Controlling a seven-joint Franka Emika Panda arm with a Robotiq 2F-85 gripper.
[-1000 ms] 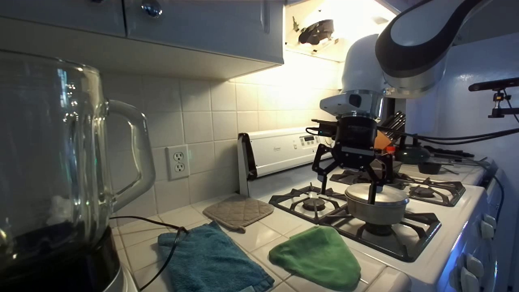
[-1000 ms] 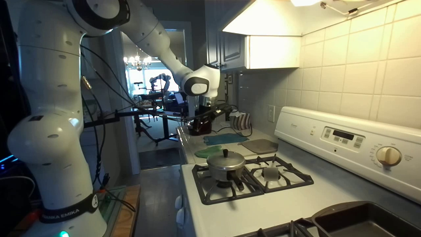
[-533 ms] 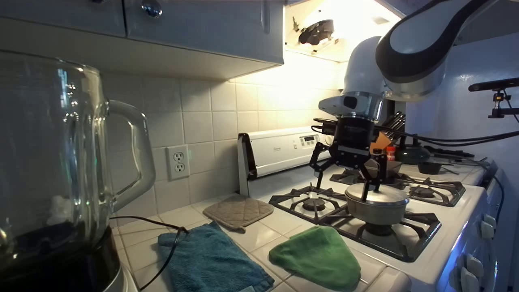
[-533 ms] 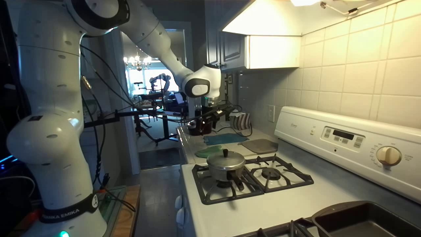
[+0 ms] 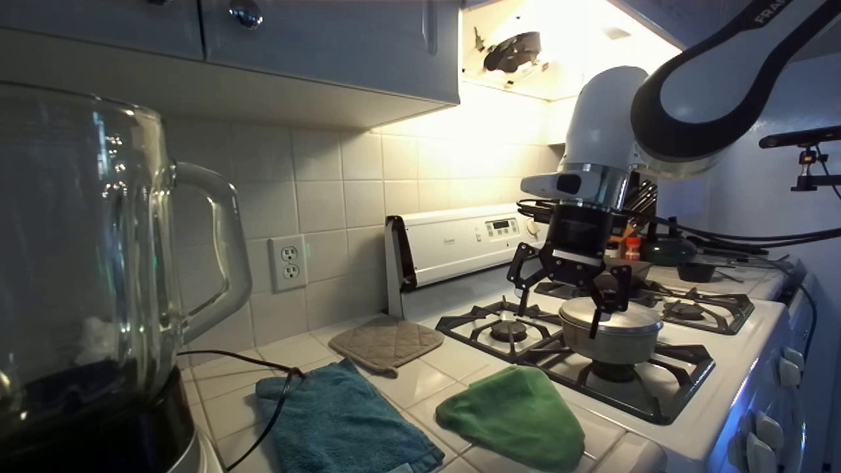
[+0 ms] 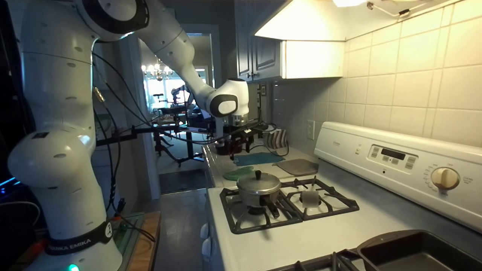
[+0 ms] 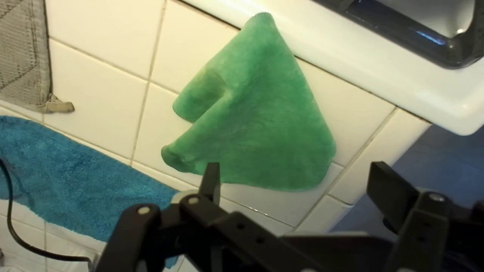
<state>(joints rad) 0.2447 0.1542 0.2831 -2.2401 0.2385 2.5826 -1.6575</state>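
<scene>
My gripper (image 7: 296,166) stands open, its fingers wide apart with nothing between them. In an exterior view the gripper (image 5: 558,320) appears in front of a lidded metal pot (image 5: 612,338). The pot (image 6: 258,190) sits on a burner, farther from that camera than the gripper. Beneath the jaws in the wrist view lies a green cloth (image 7: 261,124), folded loosely on white tiles and not touched. A blue towel (image 7: 75,177) lies to its left, and a grey quilted pot holder (image 7: 22,56) shows at the upper left. Dark surroundings partly hide the gripper in an exterior view.
The stove (image 6: 339,233) adjoins the tiled counter, with black grates (image 5: 683,387) and a dark baking pan (image 6: 418,259). A glass blender (image 5: 85,263) stands at the counter's near end, its black cord crossing the blue towel. A cabinet (image 5: 328,52) hangs above.
The arm and hand have come down somewhat, and the hand's tilt has changed a little. The jaws have stayed open. Cloth, towel and pot have not moved.
</scene>
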